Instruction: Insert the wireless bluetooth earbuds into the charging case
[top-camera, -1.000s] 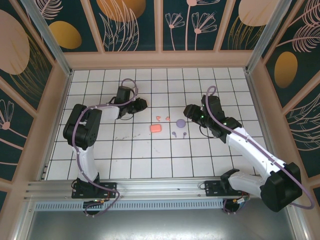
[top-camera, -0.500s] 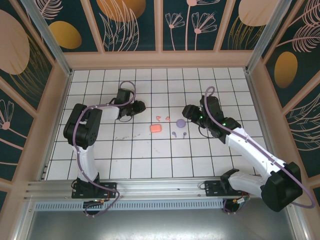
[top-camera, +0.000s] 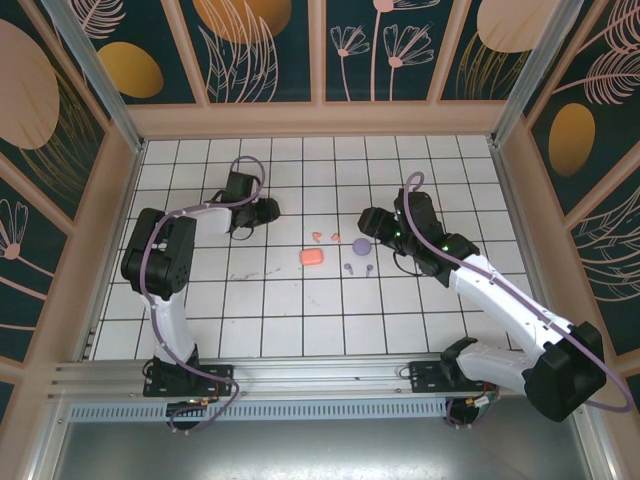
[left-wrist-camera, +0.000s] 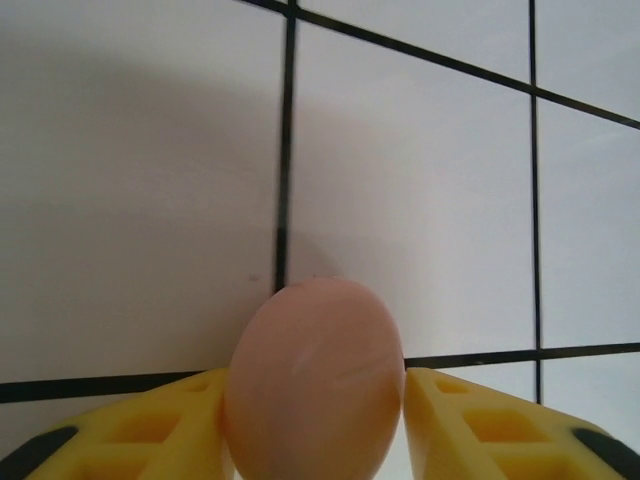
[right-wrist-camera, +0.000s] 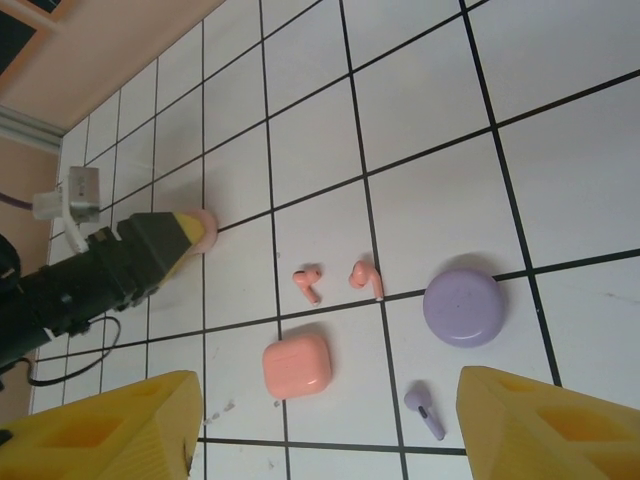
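Two coral-red earbuds (right-wrist-camera: 305, 283) (right-wrist-camera: 365, 278) lie side by side on the white grid table. A closed coral case (right-wrist-camera: 297, 365) sits just below them. To the right is a round purple case (right-wrist-camera: 464, 306) with a purple earbud (right-wrist-camera: 425, 410) beneath it; the top view has two purple buds (top-camera: 349, 268) (top-camera: 369, 267). My right gripper (right-wrist-camera: 325, 430) hovers open over this group with nothing between its fingers. My left gripper (left-wrist-camera: 315, 400) is low on the table, further left (top-camera: 272, 208). Its yellow fingers flank a pale pink oval case (left-wrist-camera: 315, 380) and touch it on both sides.
Wooden walls with dark floral panels (top-camera: 320, 50) ring the table. An aluminium rail (top-camera: 300, 375) runs along the near edge by the arm bases. Open tiles lie in front of the coral case (top-camera: 312, 256).
The left jaws have parted from shut, and that arm has drawn back to the left. The right jaws have spread wider, and that gripper has edged slightly left.
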